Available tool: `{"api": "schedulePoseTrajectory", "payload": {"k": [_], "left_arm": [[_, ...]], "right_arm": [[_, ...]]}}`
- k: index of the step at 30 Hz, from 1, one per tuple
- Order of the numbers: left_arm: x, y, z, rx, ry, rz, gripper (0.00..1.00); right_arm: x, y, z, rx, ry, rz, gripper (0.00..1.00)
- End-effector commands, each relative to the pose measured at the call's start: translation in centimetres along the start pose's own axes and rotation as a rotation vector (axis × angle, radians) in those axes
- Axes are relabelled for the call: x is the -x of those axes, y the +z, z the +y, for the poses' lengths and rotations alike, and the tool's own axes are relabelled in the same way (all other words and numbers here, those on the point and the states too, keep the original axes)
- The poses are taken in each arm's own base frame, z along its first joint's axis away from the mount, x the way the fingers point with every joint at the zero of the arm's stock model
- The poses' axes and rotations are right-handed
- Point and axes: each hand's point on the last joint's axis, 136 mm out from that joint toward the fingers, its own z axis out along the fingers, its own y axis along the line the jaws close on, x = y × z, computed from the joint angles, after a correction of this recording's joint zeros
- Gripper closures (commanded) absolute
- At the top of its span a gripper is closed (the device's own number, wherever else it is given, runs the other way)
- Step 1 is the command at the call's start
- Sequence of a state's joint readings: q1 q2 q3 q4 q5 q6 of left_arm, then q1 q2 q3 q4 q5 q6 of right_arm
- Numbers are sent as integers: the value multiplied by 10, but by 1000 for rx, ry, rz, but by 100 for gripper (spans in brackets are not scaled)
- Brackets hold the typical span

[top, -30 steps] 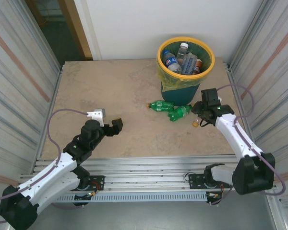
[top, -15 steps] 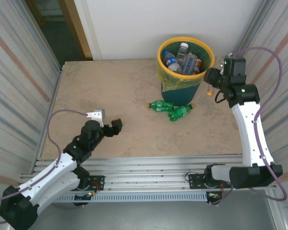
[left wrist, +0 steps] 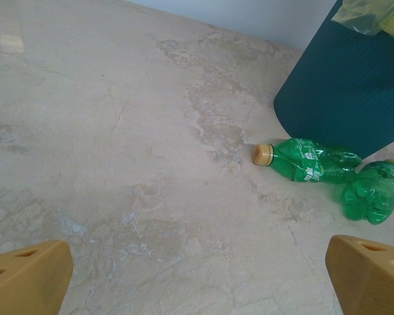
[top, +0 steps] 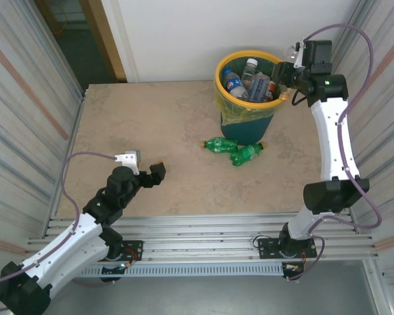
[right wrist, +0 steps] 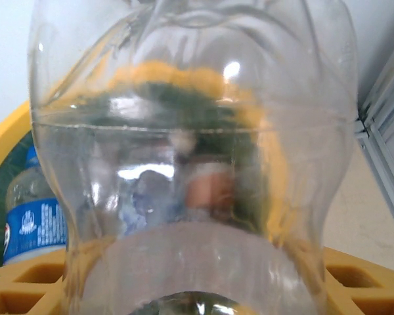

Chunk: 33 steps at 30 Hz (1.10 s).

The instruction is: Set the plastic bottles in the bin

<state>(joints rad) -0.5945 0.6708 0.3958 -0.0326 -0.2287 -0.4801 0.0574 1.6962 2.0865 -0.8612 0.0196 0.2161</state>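
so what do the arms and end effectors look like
The left arm and right arm are white shells with black joints, each trailing a purple cable. The left end effector and right end effector are black, with mustard-yellow fingers showing hollow cut-outs.

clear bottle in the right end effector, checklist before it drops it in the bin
Clear plastic bottle clamped in right end effector: ok.
Bottle inside the yellow rim of the round teal bin: cannot tell, it hangs at the right edge.
Room in bin: ok, bottles inside lie below the rim.
Left end effector open, far from bin: ok.
Table cleared: not ok, two green plastic bottles lie by the bin.
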Motion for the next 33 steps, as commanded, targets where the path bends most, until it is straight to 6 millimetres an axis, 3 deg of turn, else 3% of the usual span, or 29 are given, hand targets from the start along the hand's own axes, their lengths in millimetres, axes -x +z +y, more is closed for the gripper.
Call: {"api": "schedulePoseTrajectory", "payload": {"k": [1,8,16,27,30,33], "left_arm": [[4,-2,4,20,-24,-15,1],[5,-3,5,22,-29,-16,1],[5,-2,4,19,-38,-17,1],[4,1,2,10,-40,-8,1],[4,1,1,8,-42,-7,1],[2,2,2,10,-46,-4,1]], "right_arm": [[10,13,4,34,-32,3,58],[14,56,4,19,-56,42,57],[0,83,-3,-12,-105,92,47],[8,76,4,-8,-159,62,21],[13,73,7,-5,-164,39,20],[16,73,9,0,-160,27,29]]}}
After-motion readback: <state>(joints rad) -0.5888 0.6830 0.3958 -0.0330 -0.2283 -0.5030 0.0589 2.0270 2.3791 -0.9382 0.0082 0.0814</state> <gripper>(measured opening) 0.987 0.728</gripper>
